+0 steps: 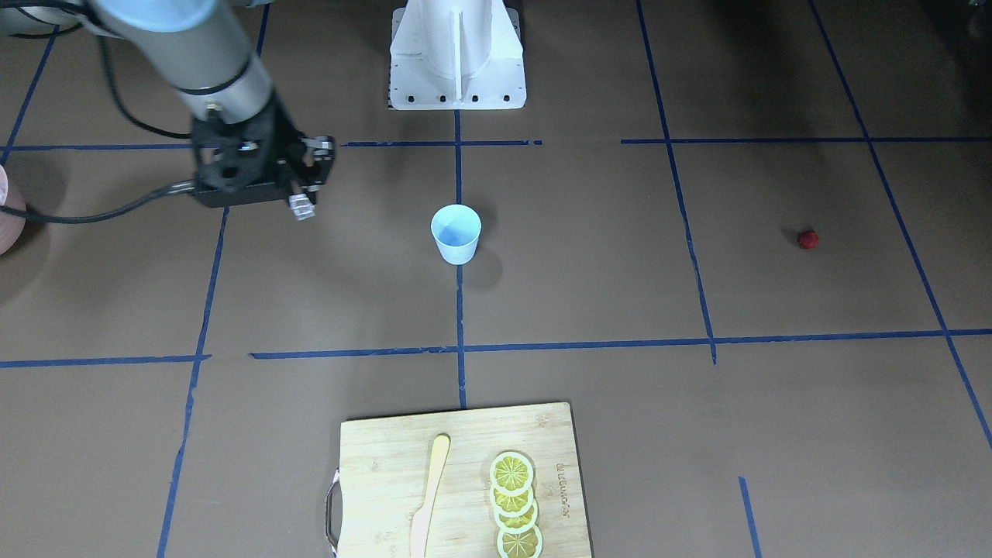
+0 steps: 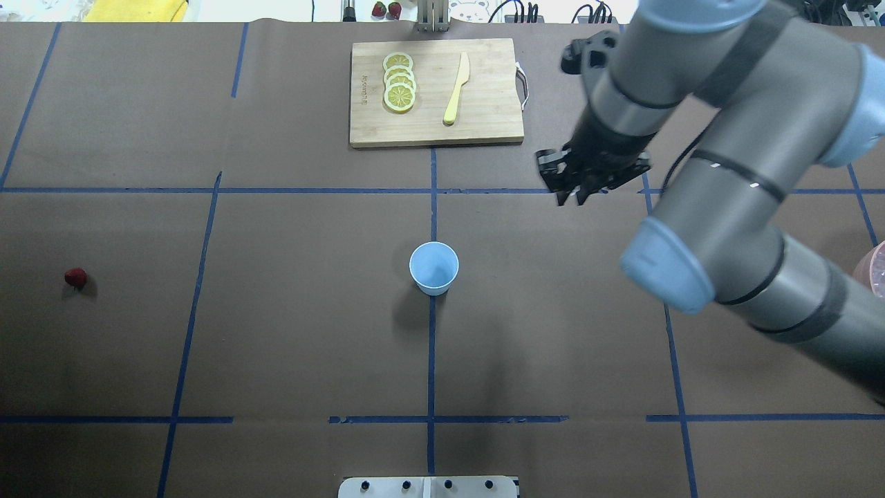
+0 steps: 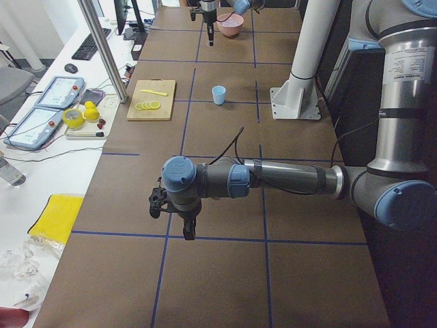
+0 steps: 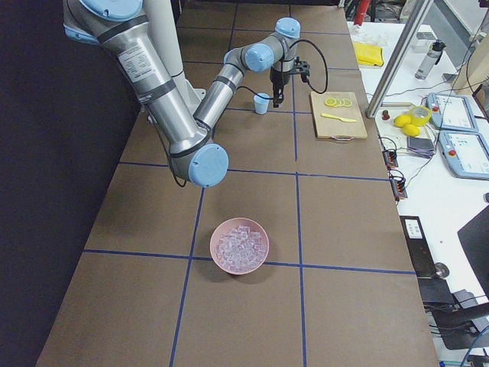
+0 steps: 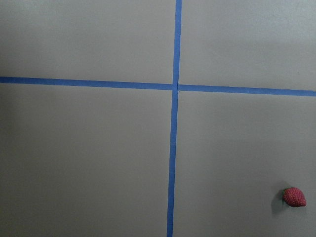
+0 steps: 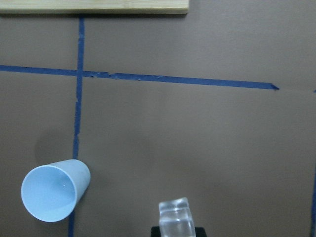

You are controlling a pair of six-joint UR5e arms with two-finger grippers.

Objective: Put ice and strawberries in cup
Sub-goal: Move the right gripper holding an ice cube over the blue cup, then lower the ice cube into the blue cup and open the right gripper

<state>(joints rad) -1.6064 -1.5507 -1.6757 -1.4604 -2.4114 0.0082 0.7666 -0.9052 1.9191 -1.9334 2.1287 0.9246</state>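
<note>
Brown taped table [image 1: 589,271]; right gripper [image 1: 304,200] clamps ice cube [image 6: 175,220], well apart from blue cup [image 1: 456,232]; centre over rim before release; left gripper [image 3: 188,229] state unclear.

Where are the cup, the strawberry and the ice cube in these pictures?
cup [image 2: 433,266]: overhead view, on its inside.
strawberry [image 5: 294,197]: left wrist view, on the berry's middle.
ice cube [image 6: 175,219]: right wrist view, on its near face.

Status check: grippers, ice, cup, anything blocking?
Right gripper shut on ice, short of cup, not over it. Left gripper state unreadable. Cup upright, empty; strawberry on table, far off. Nothing between ice and cup.
</note>
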